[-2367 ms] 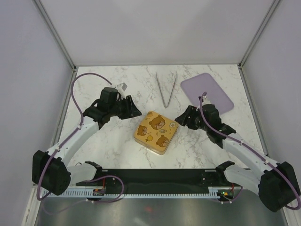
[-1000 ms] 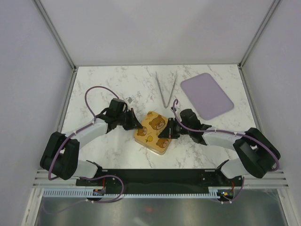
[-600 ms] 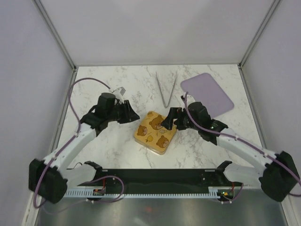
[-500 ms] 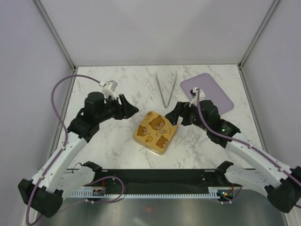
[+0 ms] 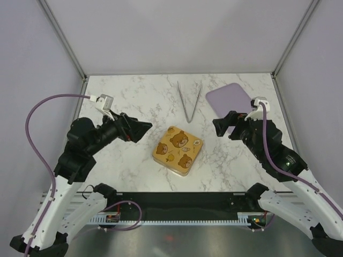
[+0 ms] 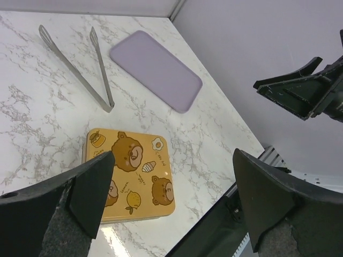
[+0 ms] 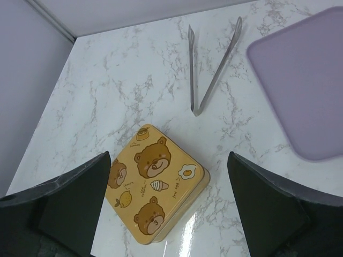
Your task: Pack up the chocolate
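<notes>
Our left gripper (image 5: 136,131) and right gripper (image 5: 224,128) hang wide open and empty on either side of the closed bear-printed tin (image 5: 177,150) on the counter (image 5: 134,171). No chocolate shows; we judge it sealed inside, hence the tongs (image 5: 188,101) lying idle behind.

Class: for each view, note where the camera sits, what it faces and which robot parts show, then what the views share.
Top external: above and behind the bases, looking down on the marble table; both arms, left gripper and right gripper show.
Left wrist: on the left arm, looking down across the bear tin; its own fingers and the right gripper show.
Right wrist: on the right arm, looking down at the bear tin; only its own fingers show.
Shared: all three show the bear tin, tongs and purple mat.
</notes>
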